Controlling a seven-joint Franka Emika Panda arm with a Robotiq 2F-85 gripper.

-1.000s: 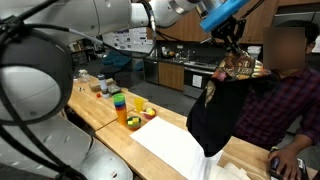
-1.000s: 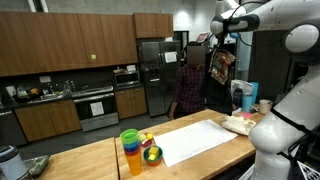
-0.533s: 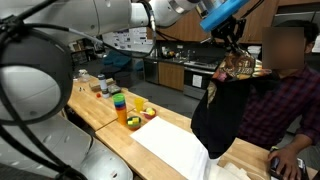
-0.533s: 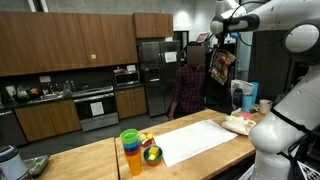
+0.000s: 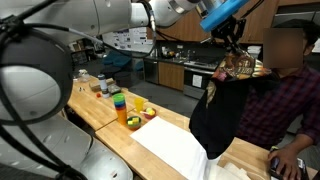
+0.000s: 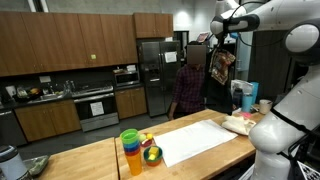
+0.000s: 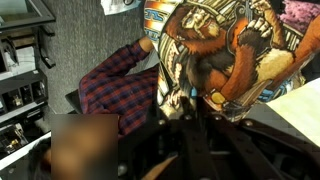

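Note:
My gripper is high above the wooden counter and shut on a black T-shirt with an orange and yellow print. The shirt hangs down from the jaws, its hem just above the white cloth spread on the counter. In an exterior view the gripper holds the shirt at the far right. In the wrist view the fingers pinch the printed fabric. A person in a plaid shirt stands close behind the hanging shirt.
A stack of coloured cups and a bowl of fruit stand on the wooden counter. They show in the exterior views beside the white cloth. A crumpled cloth and mugs lie at the counter's far end.

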